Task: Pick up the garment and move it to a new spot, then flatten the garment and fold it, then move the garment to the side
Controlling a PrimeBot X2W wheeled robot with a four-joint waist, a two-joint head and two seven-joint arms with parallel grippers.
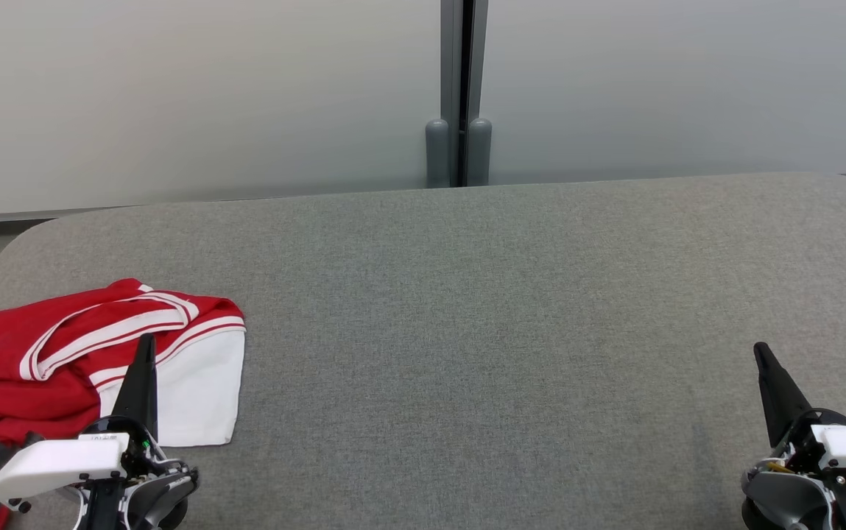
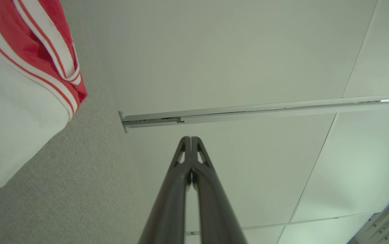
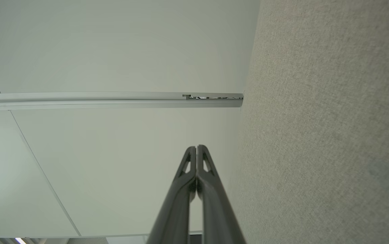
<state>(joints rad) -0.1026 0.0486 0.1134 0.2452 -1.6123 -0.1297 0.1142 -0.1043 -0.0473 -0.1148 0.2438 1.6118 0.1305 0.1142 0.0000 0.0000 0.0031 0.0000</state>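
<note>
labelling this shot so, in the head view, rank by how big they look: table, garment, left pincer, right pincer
1. table
2. garment, partly cut off at the edge
3. left pincer and right pincer: they look alike, so no ranking between them

The surface (image 1: 467, 331) lies open across the frame's middle and right. A garment (image 1: 47, 397) blocks the lower left. A wall (image 1: 172, 96) closes the top.

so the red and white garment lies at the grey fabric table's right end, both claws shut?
Left end, not right: the head view shows the red and white garment on the grey fabric table by the left claw. It and the right claw are shut.
</note>
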